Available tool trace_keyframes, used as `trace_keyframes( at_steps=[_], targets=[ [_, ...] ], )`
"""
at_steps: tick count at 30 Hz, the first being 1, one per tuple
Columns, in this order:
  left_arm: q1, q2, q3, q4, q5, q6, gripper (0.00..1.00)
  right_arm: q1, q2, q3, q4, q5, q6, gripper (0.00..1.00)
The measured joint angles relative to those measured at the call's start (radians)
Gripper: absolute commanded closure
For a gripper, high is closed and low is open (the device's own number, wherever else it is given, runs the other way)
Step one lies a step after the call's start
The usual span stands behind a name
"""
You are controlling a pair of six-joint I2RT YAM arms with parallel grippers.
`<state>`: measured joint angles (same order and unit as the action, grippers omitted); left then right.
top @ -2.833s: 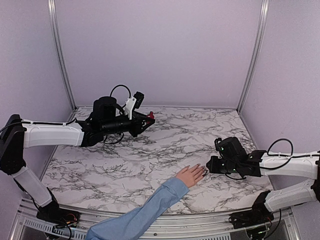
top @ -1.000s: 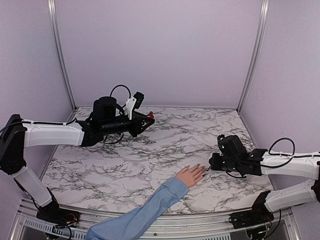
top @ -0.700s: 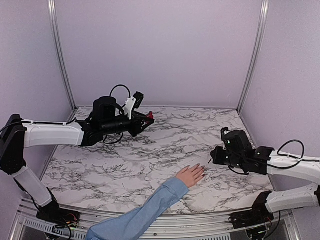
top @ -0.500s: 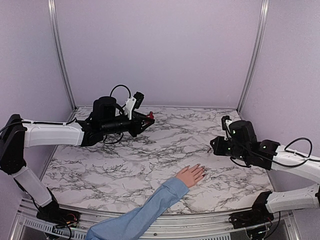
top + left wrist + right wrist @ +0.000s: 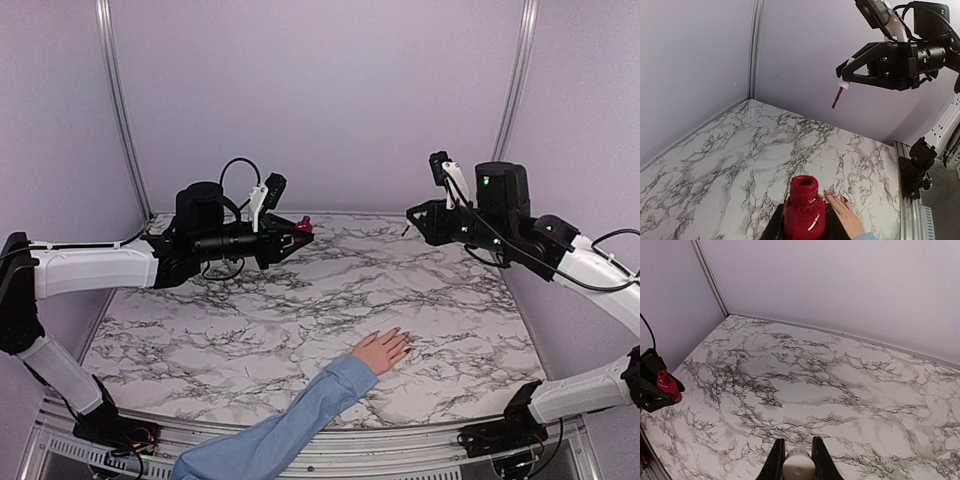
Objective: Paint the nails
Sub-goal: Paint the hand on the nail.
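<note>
Gripped uncapped small red glass polish bottle (image 5: 801, 212) in closed left end effector (image 5: 297, 231), white-capped red-tipped brush (image 5: 838, 94) in closed right end effector (image 5: 410, 212), above marble worktop (image 5: 330, 290).

White arms (image 5: 90, 268), black joints (image 5: 200, 215), black cables (image 5: 240, 159)

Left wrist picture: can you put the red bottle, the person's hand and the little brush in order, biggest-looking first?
1. the red bottle, though it sits right by the camera, so it looks extra big
2. the hand, partly hidden behind it
3. the brush, far off and tiny
</note>
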<state>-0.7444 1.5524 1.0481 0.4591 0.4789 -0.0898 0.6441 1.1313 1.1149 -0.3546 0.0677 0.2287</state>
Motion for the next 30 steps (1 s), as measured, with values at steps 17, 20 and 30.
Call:
trace_keyframes(
  at_steps=[17,20,30],
  targets=[
    [-0.002,-0.042,0.000,-0.023,0.085,0.030,1.00,-0.040,0.071,0.196,-0.069,-0.374,-0.177,1.00],
    [-0.003,-0.042,-0.001,-0.023,0.071,0.030,1.00,-0.063,0.022,0.106,-0.096,-0.395,-0.159,1.00],
    [-0.004,-0.044,-0.048,-0.021,-0.086,0.005,1.00,-0.170,-0.060,-0.285,-0.175,-0.417,-0.067,1.00]
  ],
)
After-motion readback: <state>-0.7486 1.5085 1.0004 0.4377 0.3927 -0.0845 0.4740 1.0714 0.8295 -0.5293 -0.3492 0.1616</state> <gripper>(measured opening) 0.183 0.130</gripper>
